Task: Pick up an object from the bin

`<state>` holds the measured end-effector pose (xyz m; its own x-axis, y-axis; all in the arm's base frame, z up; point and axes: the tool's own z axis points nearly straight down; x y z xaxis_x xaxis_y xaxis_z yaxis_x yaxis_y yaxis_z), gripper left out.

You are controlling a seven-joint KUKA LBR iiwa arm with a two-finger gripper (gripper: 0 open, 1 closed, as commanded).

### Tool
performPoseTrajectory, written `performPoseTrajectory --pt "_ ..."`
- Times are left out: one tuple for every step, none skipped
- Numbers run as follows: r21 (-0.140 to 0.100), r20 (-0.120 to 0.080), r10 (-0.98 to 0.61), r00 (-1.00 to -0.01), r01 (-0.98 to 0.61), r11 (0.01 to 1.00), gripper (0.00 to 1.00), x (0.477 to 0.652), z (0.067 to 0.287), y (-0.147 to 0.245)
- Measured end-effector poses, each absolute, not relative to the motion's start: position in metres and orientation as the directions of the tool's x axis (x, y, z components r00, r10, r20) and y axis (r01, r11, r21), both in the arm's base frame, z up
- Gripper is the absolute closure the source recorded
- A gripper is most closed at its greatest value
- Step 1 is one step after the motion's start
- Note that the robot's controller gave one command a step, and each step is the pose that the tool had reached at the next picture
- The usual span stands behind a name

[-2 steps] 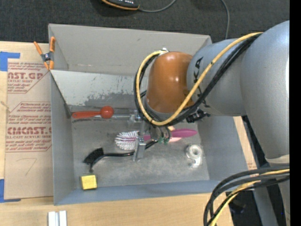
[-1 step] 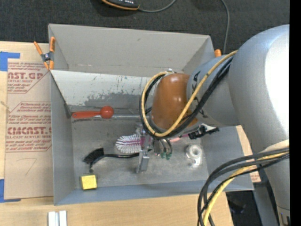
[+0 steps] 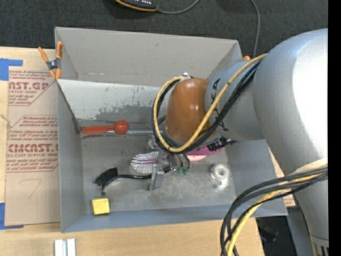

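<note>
One black-handled brush (image 3: 143, 163) lies at the bin's (image 3: 106, 96) centre, the gripper (image 3: 158, 179) over its neck; whether that is released or clenched I cannot tell. Around it: one red-handled tool (image 3: 104, 128) at 11 o'clock, one yellow cube (image 3: 100, 206) at 8, one clear ring (image 3: 219, 174) at 3, one pink thing (image 3: 205, 152) at 2.

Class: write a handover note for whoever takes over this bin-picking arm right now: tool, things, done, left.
Tool: low in the grey metal bin, over the black-handled brush with black bristles; open or shut, cannot tell.
Things: red-handled metal rod by the back wall; yellow block, front-left corner; white plastic ring at the view's right of the tool; pink item partly under the arm.
Done: nothing lifted.
Left: grasp one thing, lift it.
</note>
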<state>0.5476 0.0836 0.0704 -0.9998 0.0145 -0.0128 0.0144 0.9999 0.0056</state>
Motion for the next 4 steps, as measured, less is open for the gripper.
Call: performPoseTrajectory --pt "0.005 0.0 0.03 -1.0 0.03 1.0 0.0 0.543 0.173 0.083" --pt "0.004 0.0 0.016 -1.0 0.016 1.0 0.0 0.547 0.087 0.088" --pt "0.008 -0.017 0.007 -1.0 0.007 1.0 1.0 0.515 0.106 0.09" --pt "0.008 -0.016 0.007 -1.0 0.007 1.0 1.0 0.515 0.106 0.09"
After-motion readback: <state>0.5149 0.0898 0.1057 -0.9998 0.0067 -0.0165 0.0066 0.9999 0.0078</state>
